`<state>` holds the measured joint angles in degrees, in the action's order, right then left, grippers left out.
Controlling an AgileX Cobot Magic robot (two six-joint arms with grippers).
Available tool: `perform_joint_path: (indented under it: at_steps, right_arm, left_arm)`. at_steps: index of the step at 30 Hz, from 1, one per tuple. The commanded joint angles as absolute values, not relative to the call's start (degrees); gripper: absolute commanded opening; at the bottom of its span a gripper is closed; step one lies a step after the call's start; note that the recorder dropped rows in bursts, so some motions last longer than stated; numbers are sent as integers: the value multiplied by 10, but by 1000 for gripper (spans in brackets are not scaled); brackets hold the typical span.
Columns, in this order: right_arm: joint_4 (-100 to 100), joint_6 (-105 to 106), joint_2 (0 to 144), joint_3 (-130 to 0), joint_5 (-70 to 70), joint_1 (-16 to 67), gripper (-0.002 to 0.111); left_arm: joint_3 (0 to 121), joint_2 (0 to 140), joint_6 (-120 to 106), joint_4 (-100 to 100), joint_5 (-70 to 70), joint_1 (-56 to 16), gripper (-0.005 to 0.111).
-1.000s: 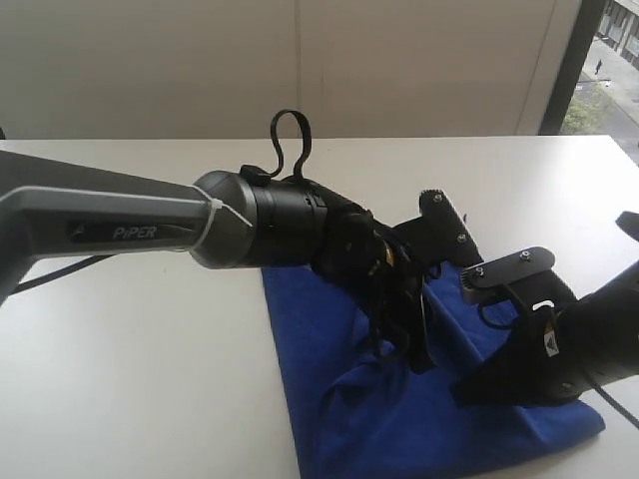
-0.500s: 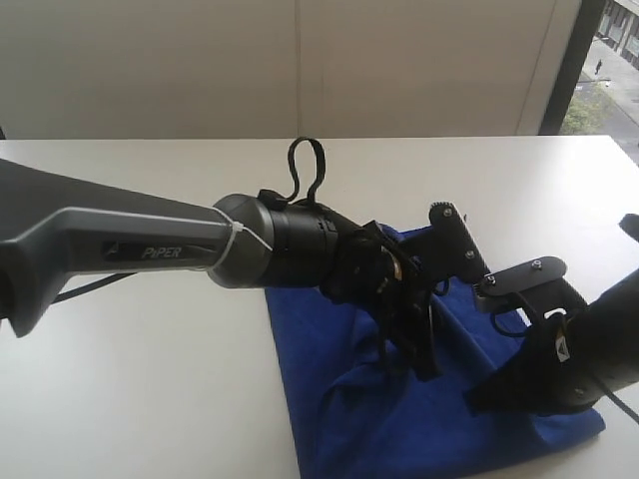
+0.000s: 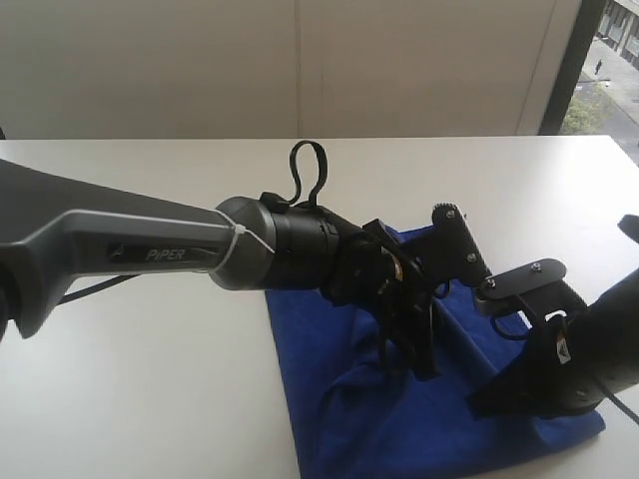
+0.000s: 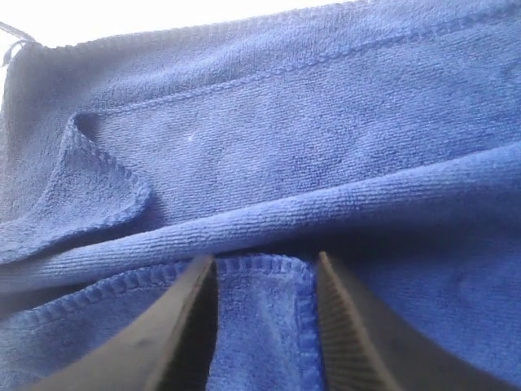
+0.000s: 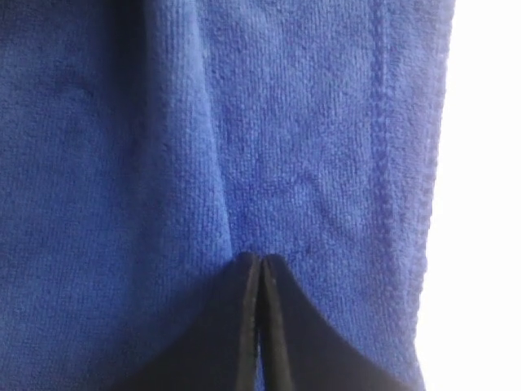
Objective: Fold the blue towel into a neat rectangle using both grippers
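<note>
Blue towel (image 3: 339, 419) is lying rumpled on the white table (image 3: 140, 379), front-right in the exterior view, w/ both arms down on it. Left gripper (image 4: 263, 261) has its jaws apart w/ a hemmed flap btwn them, not clamped afaict. Right gripper (image 5: 259, 261) is closed tight, tips against the cloth, can't tell if it's pinching any.

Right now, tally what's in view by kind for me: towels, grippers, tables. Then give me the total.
towel: 1
grippers, the left gripper and the right gripper: 2
table: 1
Total: 4
</note>
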<state>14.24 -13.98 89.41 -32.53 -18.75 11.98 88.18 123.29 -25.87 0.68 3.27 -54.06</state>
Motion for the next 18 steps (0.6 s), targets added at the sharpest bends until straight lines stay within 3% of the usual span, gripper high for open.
perform_joint_path:
  at_steps: [1,7,14,18]
  right_arm:
    - [144,-139,895,-326,-180,118,0]
    - [144,-139,895,-326,-183,118,0]
    - [144,-139,895,-326,-188,118,0]
    - [144,-141,895,-326,-188,118,0]
  left_arm:
    - [877,1234,-270,4,43,-552,44]
    - [877,1234,-265,4,46,-552,44]
    - [877,1233,-254,4,43,-551,23]
    - [877,1225,-250,4,43,-550,20]
